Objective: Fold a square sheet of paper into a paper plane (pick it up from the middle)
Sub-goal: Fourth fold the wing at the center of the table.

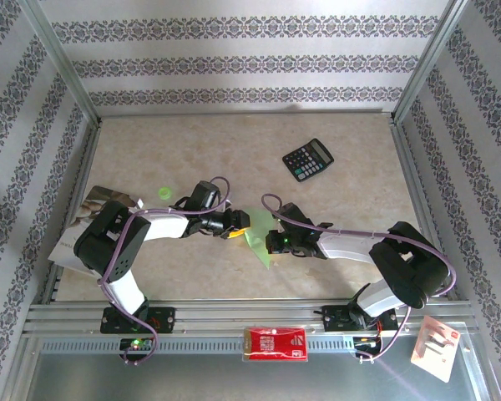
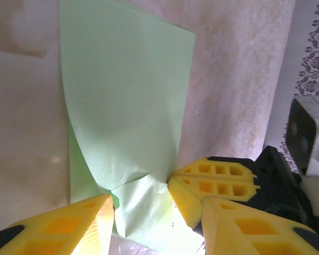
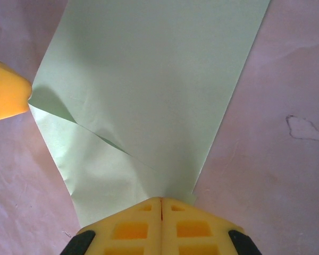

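Observation:
The light green sheet of paper (image 1: 258, 244) lies near the table's middle, folded over into a narrow wedge with a diagonal crease (image 3: 149, 101). My right gripper (image 1: 272, 241) is shut, its yellow tips (image 3: 161, 201) pinching the sheet's near edge. My left gripper (image 1: 236, 224) comes from the left, its two fingers standing apart on either side of the paper's crumpled end (image 2: 157, 212). The right gripper's shut fingers (image 2: 215, 180) press the same end between them. One left finger (image 3: 5, 95) touches the sheet's left corner.
A black calculator (image 1: 308, 159) lies at the back right, and a tiny green dot (image 1: 164, 193) sits behind the left arm. A magazine (image 1: 77, 227) lies at the left edge. A red-and-white packet (image 1: 275, 342) and a white card (image 1: 435, 347) rest on the near rail.

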Robot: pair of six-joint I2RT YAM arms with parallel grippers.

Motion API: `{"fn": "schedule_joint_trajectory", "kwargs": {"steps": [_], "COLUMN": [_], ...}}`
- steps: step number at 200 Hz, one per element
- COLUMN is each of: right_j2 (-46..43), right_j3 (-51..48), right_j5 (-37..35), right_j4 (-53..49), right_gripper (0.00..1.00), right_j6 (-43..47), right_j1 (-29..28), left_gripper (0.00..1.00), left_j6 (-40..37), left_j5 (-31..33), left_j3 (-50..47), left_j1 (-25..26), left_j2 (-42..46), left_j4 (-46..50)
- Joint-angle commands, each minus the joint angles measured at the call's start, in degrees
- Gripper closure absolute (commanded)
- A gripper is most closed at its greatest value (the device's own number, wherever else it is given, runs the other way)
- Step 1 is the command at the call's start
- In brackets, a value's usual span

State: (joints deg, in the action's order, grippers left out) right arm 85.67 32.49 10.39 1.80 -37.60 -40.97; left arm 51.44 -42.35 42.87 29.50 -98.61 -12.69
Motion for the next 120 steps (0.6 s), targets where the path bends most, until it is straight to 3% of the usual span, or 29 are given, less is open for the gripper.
{"fn": "schedule_joint_trajectory", "kwargs": {"steps": [1, 51, 120], "right_j2": [1.70, 1.41, 1.14], "right_j3": [-1.09, -1.55, -1.79], "right_j5": [-0.12, -0.20, -0.08], "right_j4": [-2.80, -2.78, -2.87], "right_gripper": [1.00, 1.00, 1.00], "right_j6": [0.16, 0.23, 0.19], "right_j1": [0.47, 0.74, 0.95], "left_gripper": [0.53, 0.53, 0.54], "left_j6": [-1.89, -1.79, -0.84], "left_j5": [2.62, 5.33, 0.66], "left_j3": [0.57, -0.19, 1.62], "left_j1": [-0.75, -0.89, -0.32], "left_j2": [0.17, -0.03, -3.43], "left_j4": [3.95, 5.59, 2.77]}}
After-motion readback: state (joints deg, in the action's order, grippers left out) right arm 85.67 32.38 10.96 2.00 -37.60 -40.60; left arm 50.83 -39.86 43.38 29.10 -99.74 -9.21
